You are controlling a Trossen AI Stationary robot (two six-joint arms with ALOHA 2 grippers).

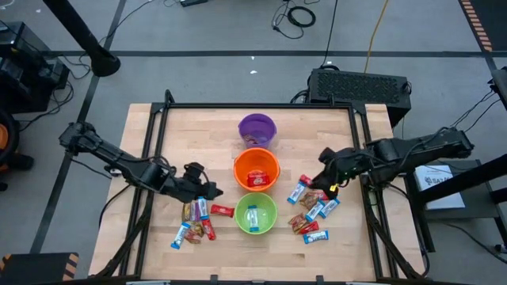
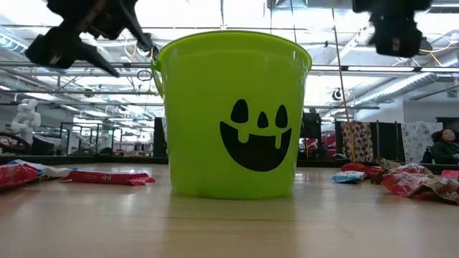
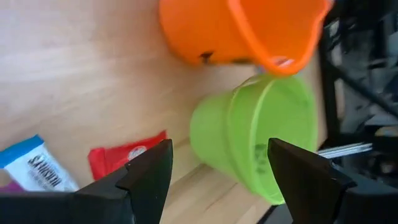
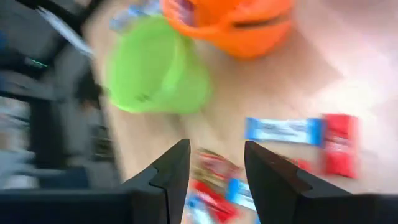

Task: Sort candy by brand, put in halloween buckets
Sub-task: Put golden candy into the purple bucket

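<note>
**High view: both arms empty above the candy, next pick pending**

High view shows you three buckets in a line down the middle of the worktop: the purple bucket farthest from you, the orange bucket in the middle with a red bar inside, and the green bucket nearest with a blue-and-white bar inside. Loose candy lies in two groups, the left pile beside the green bucket and the right pile on the other side.

Your left gripper hangs just above the left pile, jaws spread wide with nothing between them. Your right gripper sits over the top of the right pile, jaws parted and nothing pinched.

Judging from this, you are between drops, about to pick again. The purple bucket already has a wrapper in it, so brown or orange wrappers probably belong there. Next, lower one gripper onto a single bar lying clear of its neighbours.
</note>
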